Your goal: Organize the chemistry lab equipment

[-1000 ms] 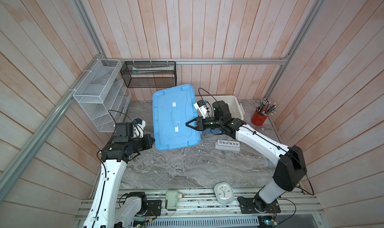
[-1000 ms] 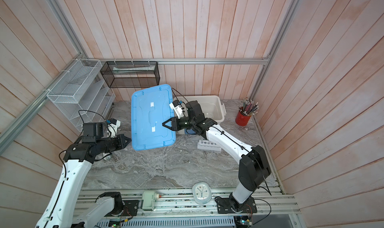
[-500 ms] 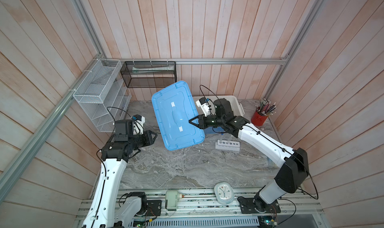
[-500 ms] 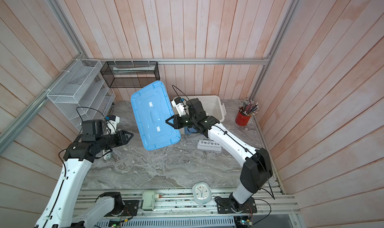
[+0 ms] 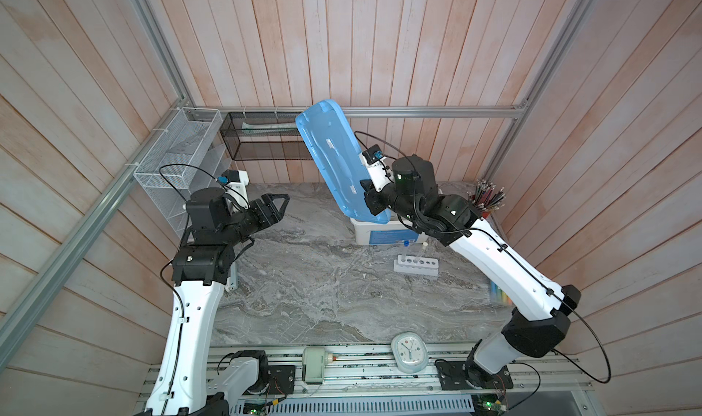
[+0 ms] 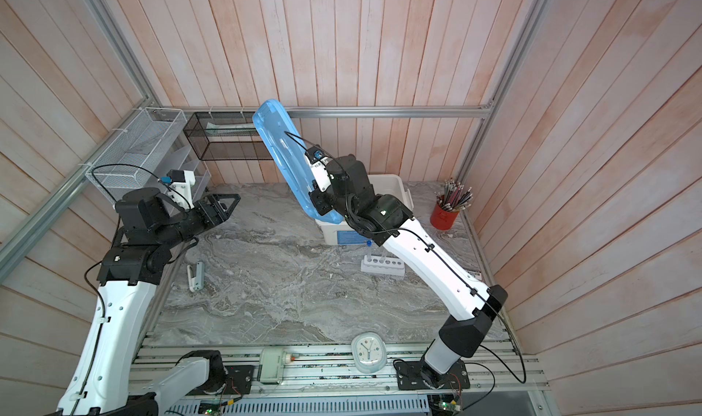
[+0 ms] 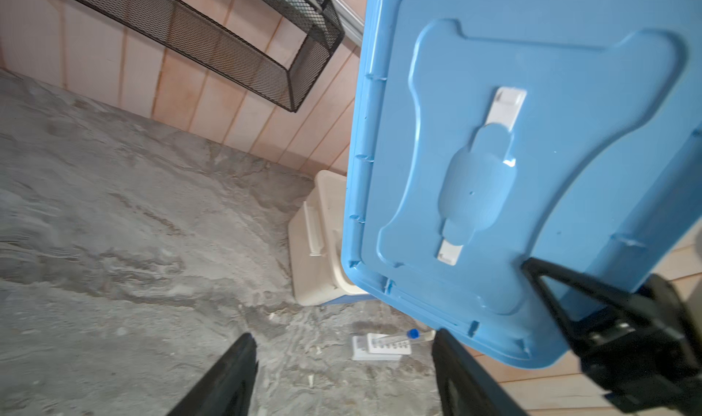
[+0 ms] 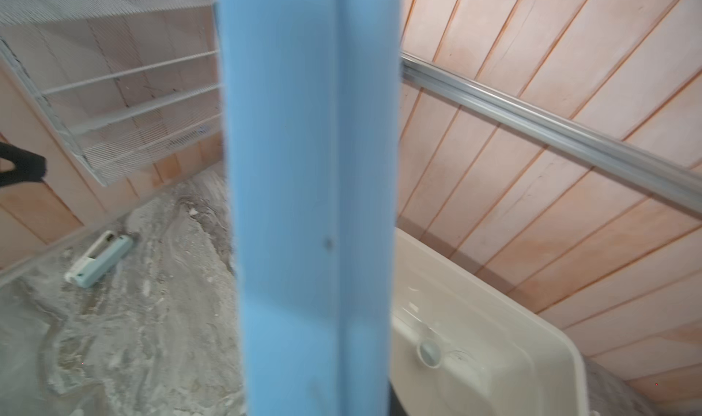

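Clamping lid (image 5: pixel 334 159), right end effector (image 5: pixel 369 199), rack (image 5: pixel 416 268) seemingly below

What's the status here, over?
Left pincer open, empty. Right pincer shut on blue lid, tilted up over white bin. Two tubes stand in rack; nothing blocks it.

The counter (image 5: pixel 304 288) carries one white rack (image 5: pixel 416 268), two test tubes, namely one blue-capped tube (image 5: pixel 405 250) and one white-capped tube (image 5: pixel 422 252), one white bin (image 6: pixel 395 186) and one small pale device (image 6: pixel 195 276). There is one blue lid (image 5: pixel 338 163), and one red cup (image 6: pixel 443 217) of pencils (image 6: pixel 457 194) too many to count. Also one white wire shelf (image 5: pixel 178 159), one black mesh basket (image 5: pixel 262 144) and one oval clock (image 5: pixel 409 352).
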`<move>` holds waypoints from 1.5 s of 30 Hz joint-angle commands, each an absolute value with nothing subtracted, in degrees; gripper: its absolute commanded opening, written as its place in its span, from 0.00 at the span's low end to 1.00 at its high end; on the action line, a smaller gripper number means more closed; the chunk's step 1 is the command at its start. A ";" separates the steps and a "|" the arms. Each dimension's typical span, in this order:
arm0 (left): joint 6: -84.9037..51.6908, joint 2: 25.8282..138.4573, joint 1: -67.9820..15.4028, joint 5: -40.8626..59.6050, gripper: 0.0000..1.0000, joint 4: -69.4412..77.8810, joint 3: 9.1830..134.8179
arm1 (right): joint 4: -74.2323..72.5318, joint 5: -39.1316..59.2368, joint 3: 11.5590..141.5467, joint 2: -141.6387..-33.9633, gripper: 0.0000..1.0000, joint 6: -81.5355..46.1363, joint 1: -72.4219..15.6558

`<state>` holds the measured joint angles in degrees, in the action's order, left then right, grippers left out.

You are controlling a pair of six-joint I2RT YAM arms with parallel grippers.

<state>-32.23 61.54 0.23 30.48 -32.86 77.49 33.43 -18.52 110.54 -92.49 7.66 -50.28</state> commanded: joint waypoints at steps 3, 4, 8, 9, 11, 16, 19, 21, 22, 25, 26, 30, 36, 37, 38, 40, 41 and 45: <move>-38.58 62.45 -0.97 33.75 0.76 -24.57 80.87 | 25.93 -45.59 106.79 -89.78 0.00 25.15 -53.88; -39.07 62.77 -0.97 33.79 0.76 -24.30 81.24 | 21.46 -49.56 103.69 -89.22 0.00 29.35 -54.27; -40.97 63.11 -1.10 33.27 0.91 -21.84 81.09 | 5.56 -57.18 91.67 -86.23 0.00 42.29 -55.66; -41.93 63.01 -1.06 32.95 1.00 -20.93 80.71 | 4.57 -57.30 90.29 -85.61 0.00 42.70 -56.18; -44.09 63.02 -1.11 32.66 1.00 -18.37 79.74 | 1.08 -58.08 87.30 -84.28 0.00 45.27 -57.38; -50.64 64.88 -1.11 33.69 1.00 -12.99 78.32 | -17.17 -60.97 76.65 -80.77 0.00 61.77 -60.55; -53.61 66.52 -1.86 34.92 1.00 -10.38 77.46 | -21.94 -61.07 73.30 -79.47 0.00 66.54 -61.76; -54.46 67.24 -2.84 35.10 1.00 -8.94 76.85 | -23.74 -61.25 71.66 -79.36 0.00 68.48 -62.19; -54.97 67.49 -3.21 35.08 1.00 -8.59 76.58 | -25.47 -61.34 70.67 -79.41 0.00 70.03 -62.37; -54.98 68.36 -3.81 35.07 1.00 -8.07 76.37 | -28.17 -60.96 69.01 -79.28 0.00 72.65 -63.18; -54.81 68.56 -3.87 35.13 1.00 -7.97 76.38 | -28.14 -60.67 68.98 -79.26 0.00 72.68 -63.43; -53.92 69.11 -3.83 34.88 1.00 -7.51 76.99 | -27.17 -59.86 68.26 -79.10 0.00 72.75 -64.55; -55.00 71.08 -3.87 37.11 1.00 -5.15 77.34 | -26.34 -59.52 66.50 -78.84 0.00 72.47 -65.82; -55.02 71.35 -3.87 37.46 1.00 -4.75 77.37 | -25.96 -59.50 66.44 -78.84 0.00 72.27 -66.04; -55.09 71.49 -3.87 37.82 1.00 -4.31 77.43 | -25.93 -59.50 66.33 -78.84 0.00 72.25 -66.11; -55.45 71.95 -3.87 38.92 1.00 -3.31 77.51 | -26.01 -59.20 66.20 -78.84 0.00 72.25 -66.42; -55.52 72.30 -3.99 39.63 1.00 -3.09 77.60 | -26.03 -59.00 66.42 -78.92 0.00 72.16 -66.53; -55.37 73.19 -4.22 42.27 1.00 -2.52 76.85 | -26.10 -58.16 66.73 -79.62 0.00 72.07 -66.95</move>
<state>-55.18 72.82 -3.90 39.00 -4.99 76.66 -22.87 -59.07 66.04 -80.40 72.49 -66.39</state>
